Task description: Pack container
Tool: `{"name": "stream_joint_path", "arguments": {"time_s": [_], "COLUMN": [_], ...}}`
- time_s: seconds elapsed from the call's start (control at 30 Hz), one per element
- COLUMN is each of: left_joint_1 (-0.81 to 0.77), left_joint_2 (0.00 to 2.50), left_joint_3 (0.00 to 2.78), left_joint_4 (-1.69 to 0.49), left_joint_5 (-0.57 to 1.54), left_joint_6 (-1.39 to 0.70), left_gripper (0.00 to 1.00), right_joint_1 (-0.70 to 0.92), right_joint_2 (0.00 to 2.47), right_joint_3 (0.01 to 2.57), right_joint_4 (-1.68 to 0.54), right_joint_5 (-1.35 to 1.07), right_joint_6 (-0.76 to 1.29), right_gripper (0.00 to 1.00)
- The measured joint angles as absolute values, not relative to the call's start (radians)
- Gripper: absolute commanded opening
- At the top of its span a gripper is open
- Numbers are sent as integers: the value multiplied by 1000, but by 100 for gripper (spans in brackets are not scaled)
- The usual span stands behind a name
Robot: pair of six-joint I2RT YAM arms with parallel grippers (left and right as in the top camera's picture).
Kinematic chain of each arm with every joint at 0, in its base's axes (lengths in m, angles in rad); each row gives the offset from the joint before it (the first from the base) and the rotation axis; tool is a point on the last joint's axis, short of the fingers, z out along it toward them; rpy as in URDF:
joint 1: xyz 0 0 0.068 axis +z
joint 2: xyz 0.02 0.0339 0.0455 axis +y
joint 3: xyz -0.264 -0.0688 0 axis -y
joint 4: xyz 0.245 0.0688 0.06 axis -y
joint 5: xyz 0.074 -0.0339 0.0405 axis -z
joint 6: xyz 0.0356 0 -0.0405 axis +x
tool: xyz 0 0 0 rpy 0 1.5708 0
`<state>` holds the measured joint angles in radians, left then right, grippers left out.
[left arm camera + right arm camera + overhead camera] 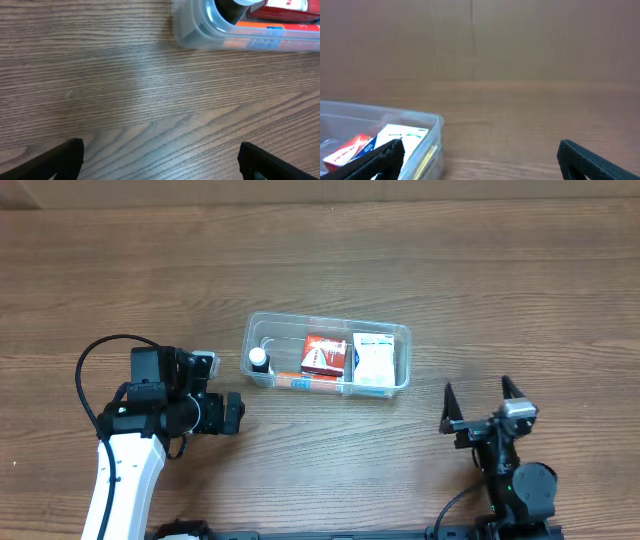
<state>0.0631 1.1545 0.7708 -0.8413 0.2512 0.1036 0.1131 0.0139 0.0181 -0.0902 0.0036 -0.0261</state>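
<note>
Clear container (283,340) at the middle of the wooden table (500,260), long side running left to right. Holds four things: a small black and white bottle (259,360) in the left end, a red box (324,354) in the middle, a white box (373,360) just beside it at the right end, and a flat orange and blue pack (305,382) lying along the near wall. Off the container's near left corner, apart from it, the left gripper (236,413): jaws spread wide, grasping nothing, with bare wood between the fingers (65,155) in the left wrist view and the bottle end of the container beyond. Well off the right end and nearer the robot, the right gripper (477,395): jaws likewise released and empty, with the container's right end and the white box low at the left of the right wrist view.
</note>
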Motion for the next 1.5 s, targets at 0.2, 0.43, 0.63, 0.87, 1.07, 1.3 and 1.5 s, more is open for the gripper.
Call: {"name": "stream_joint_path", "arguments": {"time_s": [0.2, 0.43, 0.63, 0.87, 1.07, 1.3, 1.5], "left_joint_1": [63, 63, 63, 63, 63, 63, 63], "left_joint_2": [1155, 1155, 1155, 1155, 1126, 794, 394], "left_joint_3": [771, 771, 771, 771, 771, 662, 313], "left_joint_4": [-841, -841, -841, -841, -841, -655, -355], "left_joint_5": [251, 251, 251, 251, 251, 213, 209], "left_joint_6": [104, 104, 104, 104, 104, 104, 104], "left_gripper": [100, 100, 100, 100, 100, 100, 100], "right_joint_1": [113, 113, 113, 113, 113, 113, 113], "right_joint_2": [13, 13, 13, 13, 13, 13, 13], "right_joint_3": [18, 18, 18, 18, 18, 18, 18], "right_joint_4": [-90, -90, -90, -90, -90, -90, -90], "right_joint_5": [4, 4, 4, 4, 4, 4, 4], "right_joint_6": [-36, -38, -38, -40, -41, -41, -41], "right_gripper": [100, 100, 100, 100, 100, 100, 100]}}
